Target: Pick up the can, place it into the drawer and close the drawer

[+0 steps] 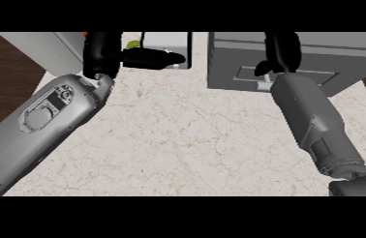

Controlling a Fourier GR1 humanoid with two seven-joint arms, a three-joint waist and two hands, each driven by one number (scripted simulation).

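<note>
The grey drawer unit (336, 63) stands at the counter's back right, its panelled front facing me and its inside hidden. My right hand (282, 48) lies against that front, fingers straight and pointing away, thumb (262, 67) beside the handle; it holds nothing. My left hand (101, 51) is at the back left, its fingers (146, 58) stretched to the right across a white box, with nothing in them. No can shows plainly. Only a red sliver (86, 34) peeks out at the left hand's far edge.
A white box (166, 41) sits at the back centre with a small yellow-green thing (133, 44) beside it. A grey slab (43, 48) fills the back left corner, where the counter (186, 140) ends and dark floor (14, 67) shows.
</note>
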